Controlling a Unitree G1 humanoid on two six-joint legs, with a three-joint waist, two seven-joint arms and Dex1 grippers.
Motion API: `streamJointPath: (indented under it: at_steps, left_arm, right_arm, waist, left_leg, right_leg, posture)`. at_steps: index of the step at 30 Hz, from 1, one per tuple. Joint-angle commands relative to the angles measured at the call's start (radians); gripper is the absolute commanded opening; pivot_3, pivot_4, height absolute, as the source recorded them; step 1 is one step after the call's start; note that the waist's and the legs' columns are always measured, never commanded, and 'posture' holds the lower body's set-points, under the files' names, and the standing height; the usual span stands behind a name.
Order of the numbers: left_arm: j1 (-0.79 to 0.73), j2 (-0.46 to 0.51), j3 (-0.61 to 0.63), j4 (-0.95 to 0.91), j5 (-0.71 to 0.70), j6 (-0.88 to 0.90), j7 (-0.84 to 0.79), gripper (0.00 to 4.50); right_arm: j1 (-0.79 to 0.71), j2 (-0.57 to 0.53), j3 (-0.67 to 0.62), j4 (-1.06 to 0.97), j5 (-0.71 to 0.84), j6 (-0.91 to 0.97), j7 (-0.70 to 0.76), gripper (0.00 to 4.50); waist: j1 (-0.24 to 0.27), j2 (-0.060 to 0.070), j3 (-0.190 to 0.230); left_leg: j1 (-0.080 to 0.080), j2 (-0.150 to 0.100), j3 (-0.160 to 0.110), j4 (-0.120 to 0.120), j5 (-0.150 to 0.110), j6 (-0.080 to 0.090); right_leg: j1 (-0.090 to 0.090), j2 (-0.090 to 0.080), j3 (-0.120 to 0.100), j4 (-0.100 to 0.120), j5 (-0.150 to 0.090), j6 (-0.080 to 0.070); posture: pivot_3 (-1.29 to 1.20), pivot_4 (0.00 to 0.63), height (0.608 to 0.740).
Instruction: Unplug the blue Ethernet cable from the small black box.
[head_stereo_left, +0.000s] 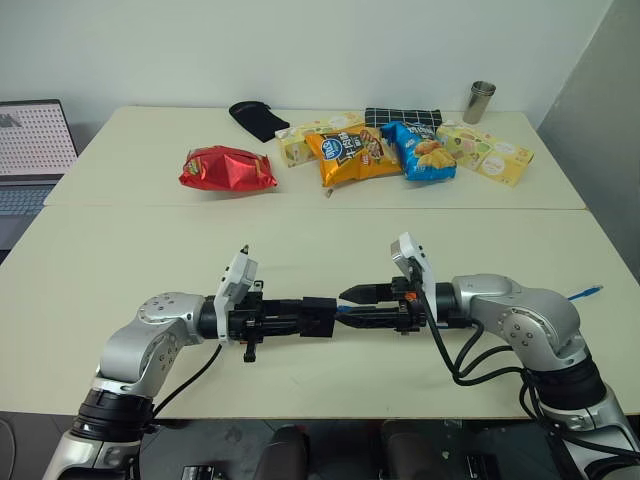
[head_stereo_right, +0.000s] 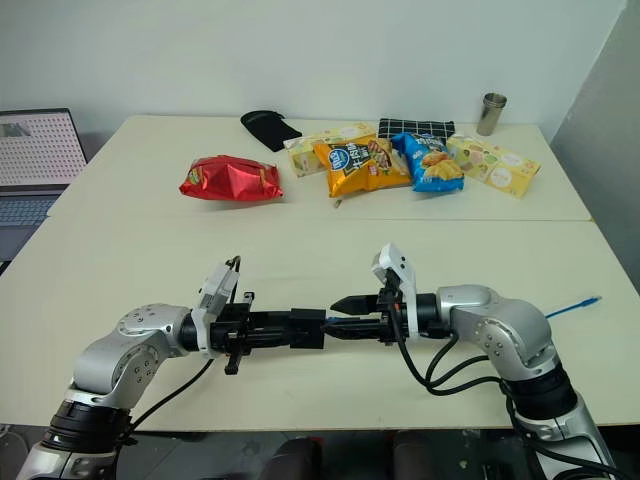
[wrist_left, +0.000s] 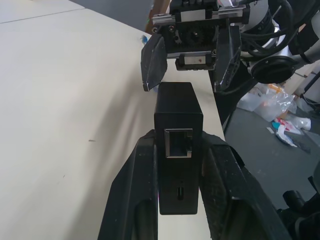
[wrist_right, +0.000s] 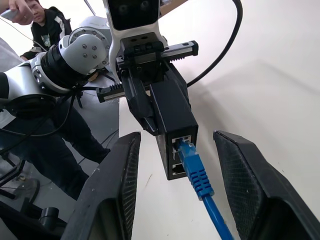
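Both arms meet over the near edge of the cream table (head_stereo_left: 120, 250), grippers pointing at each other. Left gripper (wrist_left: 180, 165) is clamped on the small black box (wrist_left: 178, 130), fingers flat on its two side walls, holding it level and clear of the tabletop; this leaves both end faces free, an empty port facing the left wrist camera and the cabled face turned toward the other arm. Right gripper (wrist_right: 177, 165) stands with jaws apart, one finger on each side of the blue Ethernet cable (wrist_right: 197, 175) and touching neither the plug nor the box. The plug is still seated in the upper port of the box's end face, the cord running back between the open fingers. Judged from this, the box is braced so the plug can be pulled straight out along the line of the two arms; the unplugging is not yet done. From the head camera a bit of the plug shows between the box and the right fingertips; the cable's far end shows as a short blue bit (head_stereo_left: 588, 293) past the right elbow, its middle run covered by the arm. Whether the latch tab is pressed cannot be made out. Snack bags (head_stereo_left: 345, 155) lie at the far side. A person stands partly cut off in the right wrist view.
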Motion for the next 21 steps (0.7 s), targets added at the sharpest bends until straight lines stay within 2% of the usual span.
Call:
streamJointPath:
  at_steps: [1,21]
  left_arm:
    - [-0.023,-0.010,0.033,-0.008,-0.034,0.010,0.007,0.78]
    - [-0.025,-0.011,0.039,-0.024,-0.050,0.028,0.030,0.78]
  right_arm:
    - [0.008,0.004,-0.031,-0.031,0.036,0.005,-0.003,2.44]
    - [-0.003,0.015,-0.027,-0.008,0.022,-0.011,-0.022,2.44]
  waist:
    - [0.000,0.000,0.000]
    - [0.000,0.000,0.000]
  left_leg:
    - [0.000,0.000,0.000,0.000,0.000,0.000]
    - [0.000,0.000,0.000,0.000,0.000,0.000]
  right_leg:
    - [0.000,0.000,0.000,0.000,0.000,0.000]
    - [0.000,0.001,0.000,0.000,0.000,0.000]
  posture:
    - [0.00,0.150,0.740]
    - [0.00,0.150,0.740]
